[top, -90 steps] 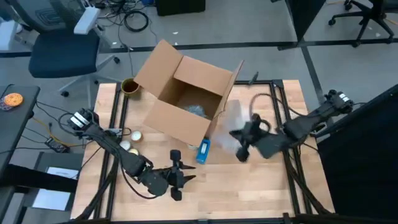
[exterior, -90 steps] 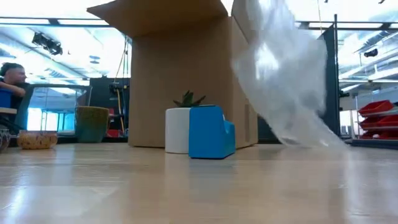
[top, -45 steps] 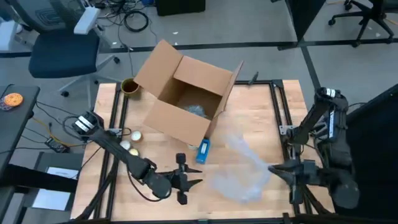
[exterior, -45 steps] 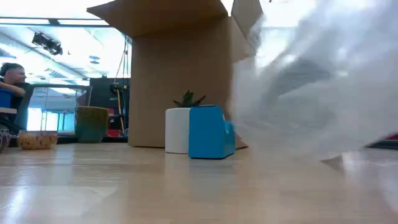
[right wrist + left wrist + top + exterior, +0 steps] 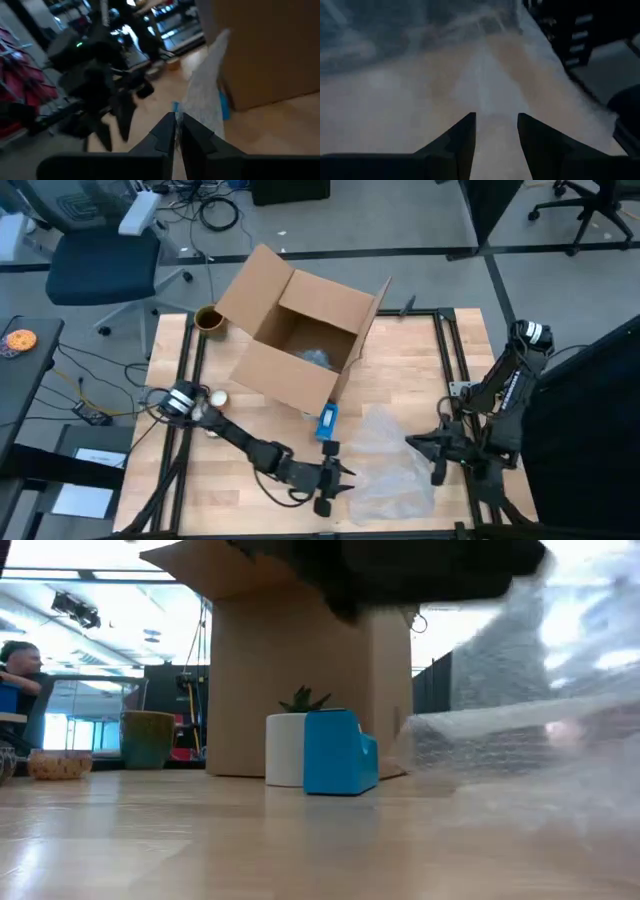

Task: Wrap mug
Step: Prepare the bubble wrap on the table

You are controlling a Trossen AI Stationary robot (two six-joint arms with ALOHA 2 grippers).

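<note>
On the front half of the table, the bubble wrap [image 5: 392,463] lies spread out just in front of the cardboard box [image 5: 300,340] and the blue tape dispenser [image 5: 327,421]. The right gripper [image 5: 418,444] pinches the sheet's right edge with its fingers closed tight on it, while the left gripper [image 5: 340,480] hovers at the sheet's left edge with fingers spread apart. Back at the table's far left corner, beside the box, stands the mug [image 5: 208,319], well apart from the wrap.
</note>
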